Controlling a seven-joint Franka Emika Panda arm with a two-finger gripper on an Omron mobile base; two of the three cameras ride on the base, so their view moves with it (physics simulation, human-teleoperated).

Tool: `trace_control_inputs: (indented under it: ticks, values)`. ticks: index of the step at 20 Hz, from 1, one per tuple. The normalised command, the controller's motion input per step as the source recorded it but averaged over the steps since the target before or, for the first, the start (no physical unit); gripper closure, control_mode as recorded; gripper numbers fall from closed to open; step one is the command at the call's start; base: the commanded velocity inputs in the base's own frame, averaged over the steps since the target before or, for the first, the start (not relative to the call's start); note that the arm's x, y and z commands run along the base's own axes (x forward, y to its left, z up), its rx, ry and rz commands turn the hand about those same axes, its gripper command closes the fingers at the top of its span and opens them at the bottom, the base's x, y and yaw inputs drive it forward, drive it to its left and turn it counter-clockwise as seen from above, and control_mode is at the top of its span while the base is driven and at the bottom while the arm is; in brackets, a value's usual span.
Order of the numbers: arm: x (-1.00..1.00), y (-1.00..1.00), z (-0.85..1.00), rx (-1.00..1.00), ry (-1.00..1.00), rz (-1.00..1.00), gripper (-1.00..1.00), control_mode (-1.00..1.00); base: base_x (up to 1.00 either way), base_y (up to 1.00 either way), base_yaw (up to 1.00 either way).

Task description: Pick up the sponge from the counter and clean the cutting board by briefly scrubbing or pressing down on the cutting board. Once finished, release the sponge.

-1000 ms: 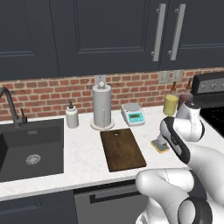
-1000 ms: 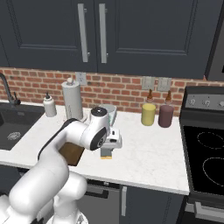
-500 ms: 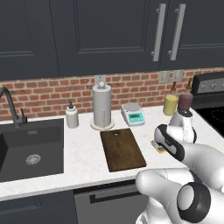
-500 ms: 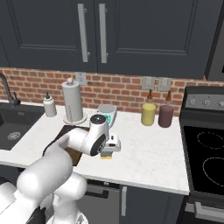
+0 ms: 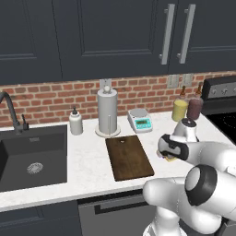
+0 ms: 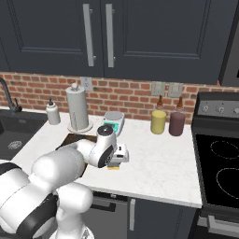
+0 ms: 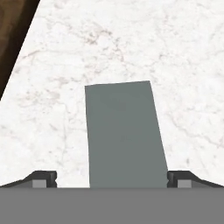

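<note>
White marble counter [image 7: 183, 52] under dark cabinets [image 5: 92, 37] bears the sponge [image 7: 124, 135] between the gripper's [image 7: 111, 178] spread fingertips.

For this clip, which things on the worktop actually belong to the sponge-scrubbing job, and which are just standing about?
Belong to the job:
- yellow block sponge with grey-green scrub top, between the open gripper fingers
- dark brown wooden cutting board
- white marble-like counter

Just standing about:
- white-and-teal kitchen scale
- white paper towel roll
- small white soap dispenser
- yellow jar and maroon jar
- dark sink basin

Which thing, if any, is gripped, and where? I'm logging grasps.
Nothing yet: the open gripper straddles the sponge, one fingertip clear of its long side, the other right at its edge.
</note>
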Motion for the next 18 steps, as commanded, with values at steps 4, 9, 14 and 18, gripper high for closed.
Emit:
trace_control_inputs:
  ticks: [4, 9, 14, 18]
  values:
    - [0.23, 0.00, -0.12, 0.00, 0.00, 0.01, -1.00, -1.00, 0.00, 0.00, 0.00]
    - [0.19, 0.00, -0.09, 0.00, 0.00, 0.02, -1.00, -1.00, 0.00, 0.00, 0.00]
    - [0.10, -0.03, -0.04, 0.00, 0.00, 0.01, -1.00, -1.00, 0.00, 0.00, 0.00]
    - [0.02, -0.07, 0.00, 0.00, 0.00, 0.01, -1.00, -1.00, 0.00, 0.00, 0.00]
